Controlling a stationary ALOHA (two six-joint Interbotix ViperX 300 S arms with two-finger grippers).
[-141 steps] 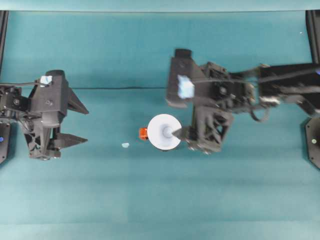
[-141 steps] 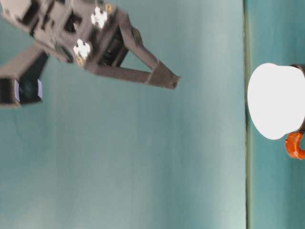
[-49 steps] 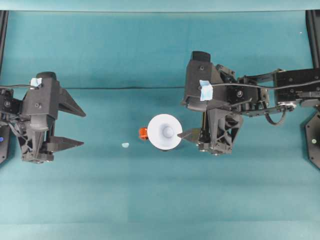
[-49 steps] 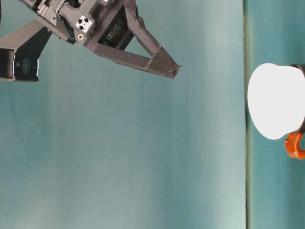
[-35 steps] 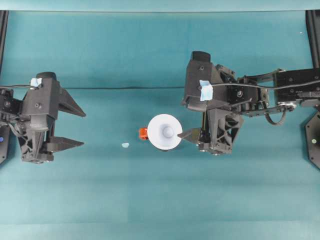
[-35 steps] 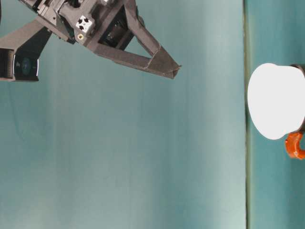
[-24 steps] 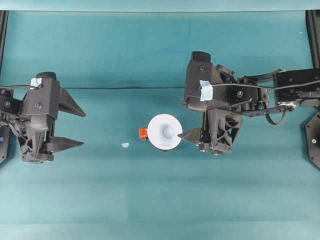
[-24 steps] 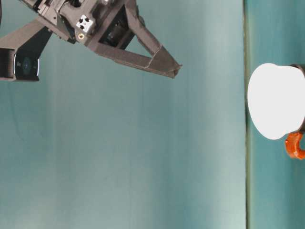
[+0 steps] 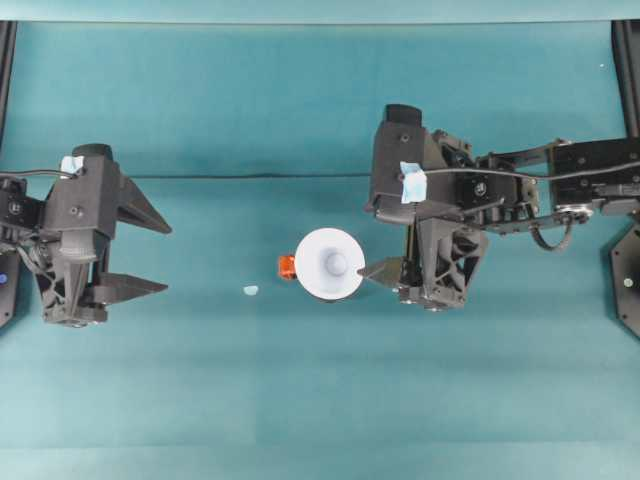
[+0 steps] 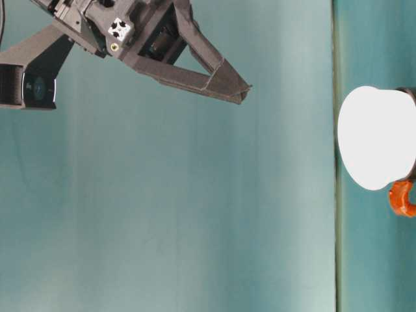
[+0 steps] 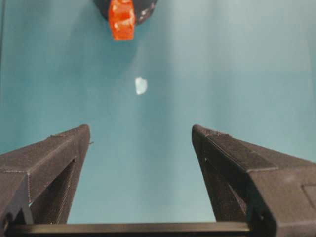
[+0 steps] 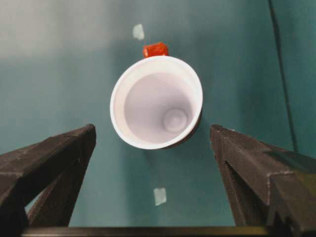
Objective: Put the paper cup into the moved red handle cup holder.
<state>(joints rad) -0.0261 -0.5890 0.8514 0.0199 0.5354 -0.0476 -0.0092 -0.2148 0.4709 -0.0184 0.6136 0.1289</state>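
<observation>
The white paper cup (image 9: 328, 264) stands inside the black red handle cup holder, whose orange-red handle (image 9: 286, 266) sticks out to the left. From table level, the paper cup (image 10: 377, 138) hides most of the holder, leaving the handle (image 10: 403, 198) showing. My right gripper (image 9: 372, 238) is open, just right of the cup and raised above it. In the right wrist view the cup (image 12: 157, 101) lies between the spread fingers (image 12: 54, 153). My left gripper (image 9: 168, 257) is open at the far left, and its wrist view catches the handle (image 11: 122, 19) far ahead.
A small white scrap (image 9: 251, 290) lies on the teal cloth left of the holder, and another scrap (image 12: 159, 196) lies on the near side of the cup in the right wrist view. A seam (image 9: 250, 177) crosses the table. Arm bases sit at both side edges.
Since 2.9 s ago my right gripper has drawn back to the right, off the cup's rim, and the left arm has shifted slightly left. Over the last second both barely move.
</observation>
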